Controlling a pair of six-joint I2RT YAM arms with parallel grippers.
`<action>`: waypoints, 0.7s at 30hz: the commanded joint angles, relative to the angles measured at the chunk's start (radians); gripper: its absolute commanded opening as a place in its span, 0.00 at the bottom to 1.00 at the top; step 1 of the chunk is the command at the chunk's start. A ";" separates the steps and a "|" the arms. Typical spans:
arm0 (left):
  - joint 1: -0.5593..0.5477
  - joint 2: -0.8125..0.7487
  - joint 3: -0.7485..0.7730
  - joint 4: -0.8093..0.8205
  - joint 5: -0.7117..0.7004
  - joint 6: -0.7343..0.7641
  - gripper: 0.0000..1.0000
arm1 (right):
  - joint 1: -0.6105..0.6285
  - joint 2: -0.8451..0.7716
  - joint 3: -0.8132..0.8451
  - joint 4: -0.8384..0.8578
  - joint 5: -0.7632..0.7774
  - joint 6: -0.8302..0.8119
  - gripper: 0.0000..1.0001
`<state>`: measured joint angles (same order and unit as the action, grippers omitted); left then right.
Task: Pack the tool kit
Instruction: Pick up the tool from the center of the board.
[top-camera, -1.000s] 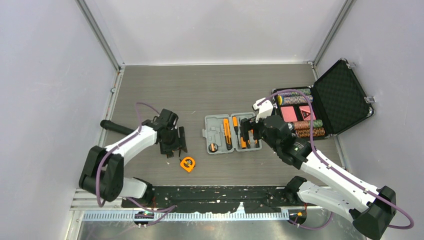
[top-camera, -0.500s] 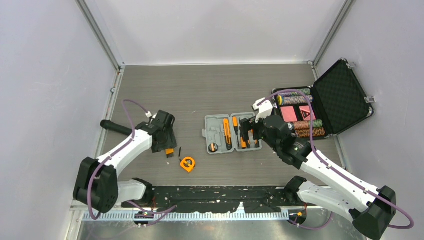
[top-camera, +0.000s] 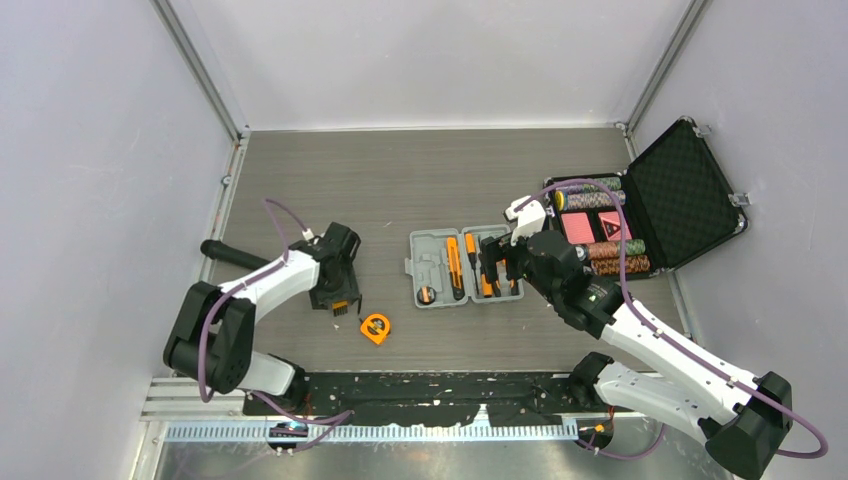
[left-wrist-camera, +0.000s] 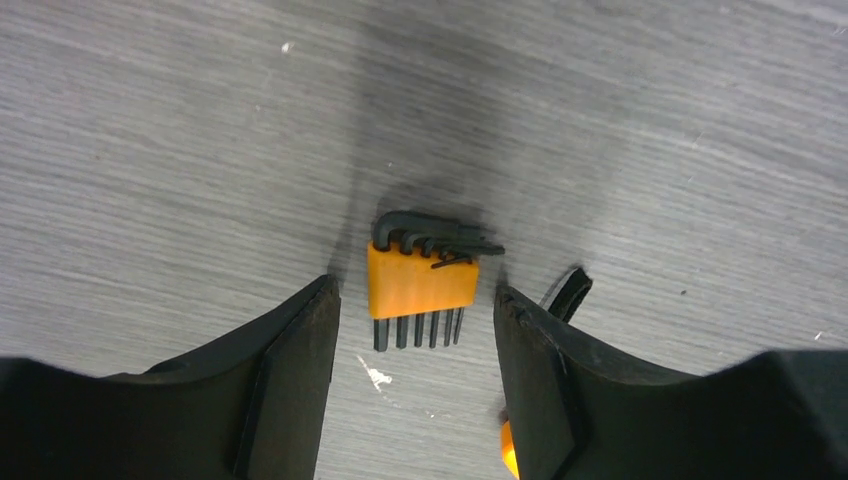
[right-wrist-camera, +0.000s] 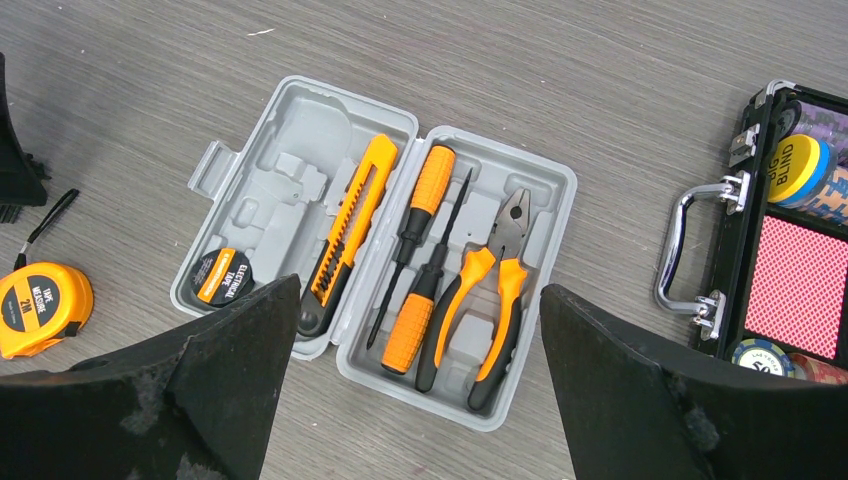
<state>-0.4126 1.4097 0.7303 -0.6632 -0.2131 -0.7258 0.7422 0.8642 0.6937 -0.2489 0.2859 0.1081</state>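
The worktop (top-camera: 420, 180) is a grey board with a wood grain. Near its middle a grey tool case (right-wrist-camera: 300, 140) lies opened out flat, both halves facing up. Left of it, nearer the front edge, sits an orange tape measure (top-camera: 376, 328). Close by on its left lies a set of hex keys (left-wrist-camera: 421, 280) in an orange holder. At the right edge a black case (top-camera: 680, 195) rests open, its lid tilted back.

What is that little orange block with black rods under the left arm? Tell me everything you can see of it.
It is a small orange plastic holder gripping a row of black L-shaped metal hex keys, with bent ends fanned out on one side and straight tips poking out the other. It lies flat on the grey wood-grain table, between the black fingers of the left end effector, which flank it without touching.
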 joint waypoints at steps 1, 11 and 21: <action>-0.005 0.038 0.039 0.035 0.002 0.001 0.58 | 0.000 -0.007 0.038 0.023 0.005 0.001 0.94; -0.014 0.060 0.054 0.009 0.009 0.006 0.43 | 0.000 -0.007 0.039 0.023 0.010 0.002 0.94; -0.014 -0.018 0.080 -0.021 -0.016 0.003 0.29 | 0.000 -0.012 0.038 0.026 0.009 0.001 0.94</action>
<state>-0.4232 1.4521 0.7742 -0.6708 -0.2089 -0.7223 0.7422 0.8642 0.6937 -0.2489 0.2859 0.1081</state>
